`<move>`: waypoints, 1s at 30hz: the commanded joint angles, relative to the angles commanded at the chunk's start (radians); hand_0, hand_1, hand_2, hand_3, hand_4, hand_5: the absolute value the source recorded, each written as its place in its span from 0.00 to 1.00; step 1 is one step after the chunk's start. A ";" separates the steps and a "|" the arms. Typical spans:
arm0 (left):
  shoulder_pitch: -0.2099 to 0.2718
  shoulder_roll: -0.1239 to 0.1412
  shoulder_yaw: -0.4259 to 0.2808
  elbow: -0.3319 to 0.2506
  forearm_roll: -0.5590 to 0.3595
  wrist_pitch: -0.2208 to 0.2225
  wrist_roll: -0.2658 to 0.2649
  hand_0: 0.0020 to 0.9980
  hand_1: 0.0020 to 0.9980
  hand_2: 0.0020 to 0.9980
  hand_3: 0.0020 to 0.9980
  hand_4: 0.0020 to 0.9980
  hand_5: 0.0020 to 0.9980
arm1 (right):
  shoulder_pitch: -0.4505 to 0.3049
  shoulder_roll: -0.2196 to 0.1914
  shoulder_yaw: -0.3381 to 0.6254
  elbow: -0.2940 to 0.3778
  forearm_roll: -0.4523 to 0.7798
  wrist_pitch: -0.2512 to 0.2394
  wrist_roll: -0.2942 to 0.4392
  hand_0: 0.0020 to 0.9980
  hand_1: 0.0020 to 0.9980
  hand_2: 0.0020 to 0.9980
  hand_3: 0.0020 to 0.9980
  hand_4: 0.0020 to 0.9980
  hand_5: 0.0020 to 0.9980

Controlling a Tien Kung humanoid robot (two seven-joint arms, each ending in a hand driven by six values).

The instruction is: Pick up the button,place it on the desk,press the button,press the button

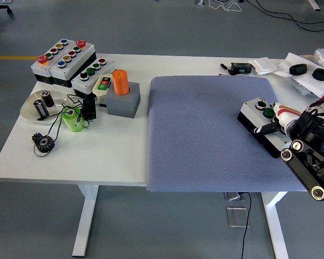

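You are looking at the pick-up step: the white-topped, black-based button box (pixel 263 125) is sitting on the grey textured mat (pixel 205 135) near its right edge, with the right hand (pixel 278 123) closing around its near end. Next you will likely need a firm lift, keeping the box level. Your arm is hiding the box's near end and the fingers' contact, so I cannot tell whether the grip is complete.
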 joint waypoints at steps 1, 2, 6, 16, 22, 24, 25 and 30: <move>0.000 0.000 -0.001 0.000 0.001 0.000 0.000 0.65 0.70 0.70 0.51 0.32 1.00 | 0.001 -0.001 -0.008 -0.002 -0.012 -0.004 0.000 0.65 0.56 0.58 0.82 0.89 0.30; 0.000 0.000 -0.003 0.000 0.003 0.000 0.000 0.65 0.70 0.70 0.51 0.32 1.00 | 0.002 -0.002 -0.015 -0.004 -0.025 -0.009 0.000 0.47 0.43 0.47 0.70 0.87 0.28; 0.001 0.000 -0.003 0.000 0.003 0.000 0.000 0.65 0.70 0.70 0.51 0.32 1.00 | 0.007 -0.008 -0.045 -0.010 -0.078 -0.019 0.000 0.47 0.43 0.47 0.70 0.87 0.28; -0.002 0.002 -0.005 0.000 0.002 0.001 -0.002 0.65 0.70 0.70 0.51 0.32 1.00 | 0.020 -0.067 -0.142 -0.005 -0.118 -0.201 0.060 0.07 0.07 0.23 0.31 0.68 0.01; -0.004 0.003 -0.007 0.000 -0.002 0.001 -0.003 0.65 0.70 0.70 0.51 0.32 1.00 | 0.026 -0.121 -0.201 0.044 -0.005 -0.345 0.250 0.01 0.00 0.14 0.24 0.55 0.09; -0.004 0.003 -0.008 0.000 -0.001 0.001 -0.003 0.65 0.70 0.70 0.51 0.32 1.00 | 0.040 -0.145 -0.232 0.071 0.037 -0.365 0.334 0.01 0.00 0.14 0.24 0.55 0.09; -0.004 0.004 -0.008 0.000 -0.002 0.001 -0.003 0.65 0.70 0.70 0.51 0.32 1.00 | 0.045 -0.152 -0.243 0.077 0.055 -0.361 0.373 0.01 0.00 0.14 0.24 0.55 0.09; -0.002 0.004 -0.013 0.000 0.003 0.001 -0.001 0.65 0.70 0.70 0.51 0.32 1.00 | 0.093 -0.161 -0.336 0.060 0.162 -0.376 0.571 0.00 0.00 0.10 0.21 0.51 0.12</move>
